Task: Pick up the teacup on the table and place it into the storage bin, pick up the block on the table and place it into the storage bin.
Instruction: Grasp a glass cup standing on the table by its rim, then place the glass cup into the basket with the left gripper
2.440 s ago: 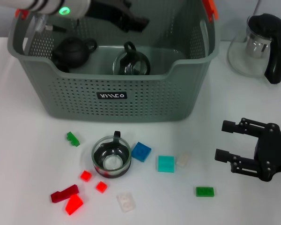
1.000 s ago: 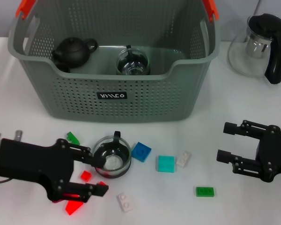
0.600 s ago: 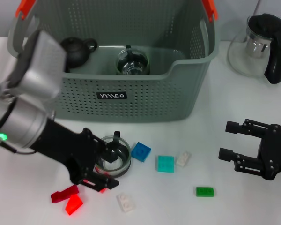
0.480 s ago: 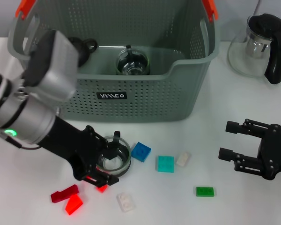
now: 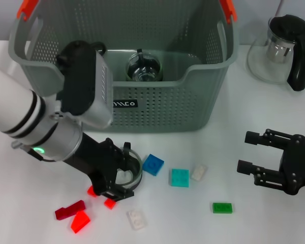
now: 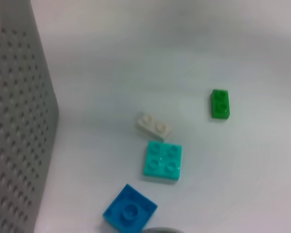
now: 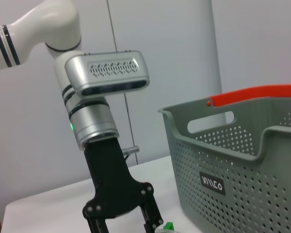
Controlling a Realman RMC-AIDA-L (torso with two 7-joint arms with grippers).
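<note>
The left end effector [image 5: 121, 179], black with open-frame fingers, is down at the clear glass teacup with a black handle [image 5: 128, 169], which stands on the white table [image 5: 35, 218] just in front of the large grey-green perforated plastic storage bin [image 5: 157, 107]. Its fingers are spread and sit on either side of the cup's rim; whether they press on the glass cannot be told. The silver and white arm behind it covers the bin's front left wall.

Inside the bin lie a second glass cup [image 5: 143, 67] and a dark teapot, mostly hidden by the arm.

Small blocks are scattered on the table in front of the bin. A blue square block [image 5: 153, 164] lies just beside the teacup, with a turquoise square block [image 5: 180, 178] and a pale white block [image 5: 199, 172] next along, the last two nearly touching. A green block [image 5: 222, 207] lies apart, nearer the front edge. Red blocks [image 5: 73, 214] and another white block [image 5: 136, 219] lie near the left end effector.

The right end effector [image 5: 251, 152] hovers over the table well to the right, its black fingers wide apart and holding nothing. A glass pitcher with a black handle [image 5: 282, 48] stands beside the bin's right end.
</note>
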